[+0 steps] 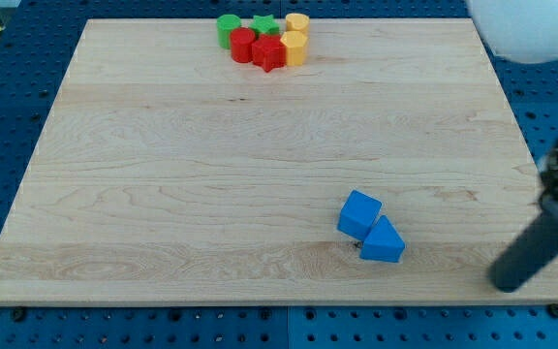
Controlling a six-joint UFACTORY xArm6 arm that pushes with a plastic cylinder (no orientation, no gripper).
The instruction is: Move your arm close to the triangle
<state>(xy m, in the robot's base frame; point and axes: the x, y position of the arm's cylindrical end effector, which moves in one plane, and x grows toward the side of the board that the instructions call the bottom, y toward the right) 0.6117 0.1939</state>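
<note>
Wooden board (163, 194) holds the blue triangle (384, 242) touching a blue cube (358, 213), my tip (505, 284) off to the view's right, no gripper here.

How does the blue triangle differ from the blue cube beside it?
The blue triangle has a three-sided top face, while the blue cube has a four-sided one. The triangle lies nearer the view's bottom and right, the cube up and to the left. The triangle is also closer to my tip. Both are blue, and they touch.

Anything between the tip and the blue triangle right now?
Nothing visible. My tip sits near the board's right edge, with bare wood between it and the blue triangle. The blue cube touches the triangle's far, upper-left side.
</note>
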